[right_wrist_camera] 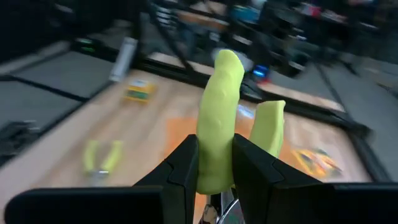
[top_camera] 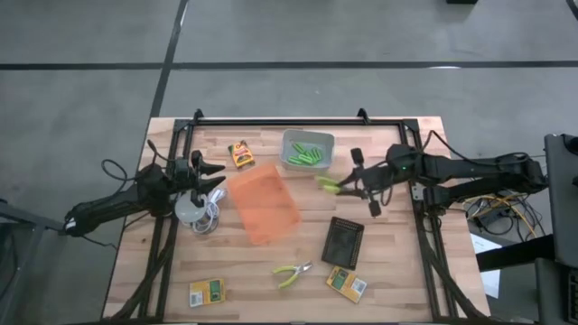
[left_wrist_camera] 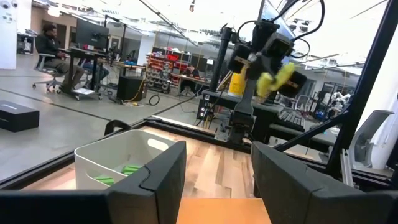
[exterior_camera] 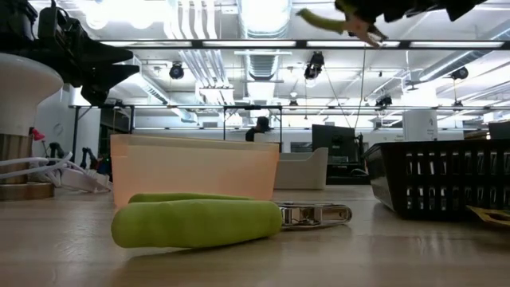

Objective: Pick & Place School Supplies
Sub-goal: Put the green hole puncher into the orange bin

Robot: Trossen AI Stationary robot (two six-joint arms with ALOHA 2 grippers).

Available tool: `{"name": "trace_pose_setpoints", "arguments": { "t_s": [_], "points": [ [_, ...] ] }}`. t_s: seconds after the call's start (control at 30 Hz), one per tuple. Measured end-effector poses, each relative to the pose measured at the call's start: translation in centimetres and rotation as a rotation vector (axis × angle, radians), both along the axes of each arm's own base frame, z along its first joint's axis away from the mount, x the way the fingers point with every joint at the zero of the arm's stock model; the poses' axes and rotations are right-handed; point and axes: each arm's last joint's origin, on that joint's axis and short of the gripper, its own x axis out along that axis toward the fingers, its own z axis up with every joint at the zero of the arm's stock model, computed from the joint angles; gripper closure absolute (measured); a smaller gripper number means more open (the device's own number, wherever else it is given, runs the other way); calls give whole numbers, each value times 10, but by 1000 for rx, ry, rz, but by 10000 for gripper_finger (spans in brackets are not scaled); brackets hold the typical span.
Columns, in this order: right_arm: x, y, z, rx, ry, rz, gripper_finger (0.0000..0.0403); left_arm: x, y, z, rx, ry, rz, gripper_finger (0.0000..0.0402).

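Lime-green handles on both pliers (top_camera: 292, 273) — orange bin (top_camera: 265, 205), grey bin (top_camera: 308, 149) holding green markers (top_camera: 306, 157), black basket (top_camera: 343, 241), yellow-and-green boxes (top_camera: 207, 292) — pale wood table (top_camera: 397, 280).

Right gripper (top_camera: 348, 186) is over the desk (top_camera: 397, 271), jaws closed on green-handled pliers (top_camera: 329, 184). Grey bin (top_camera: 308, 150) of lime-green sticks (top_camera: 307, 156) sits just beyond the jaws; orange bin (top_camera: 264, 204) lies between the two grippers. Black basket (top_camera: 344, 242), second pliers (top_camera: 291, 273) and printed boxes (top_camera: 346, 283) – nearer the front edge. Left gripper (top_camera: 212, 175) – jaws apart, above white round thing (top_camera: 188, 210).
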Motion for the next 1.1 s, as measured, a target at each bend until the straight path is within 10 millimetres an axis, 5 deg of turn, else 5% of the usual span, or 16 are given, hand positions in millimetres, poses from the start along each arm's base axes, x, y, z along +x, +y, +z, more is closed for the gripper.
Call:
{"name": "trace_pose_setpoints", "arguments": {
  "t_s": [0.37, 0.63, 0.9, 1.1],
  "points": [
    [36, 2, -11, 33, -99, 160, 326, 0, 0, -1, -3, 8, 0, 213],
    [83, -3, -42, 10, -101, 104, 330, 0, 0, -1, -3, 8, 0, 213],
    [125, -7, -97, -144, -4, 97, 333, 0, 0, -1, -3, 8, 0, 213],
    [149, -7, -113, -93, -52, 130, 333, 0, 0, -1, -3, 9, 0, 213]
  ]
}}
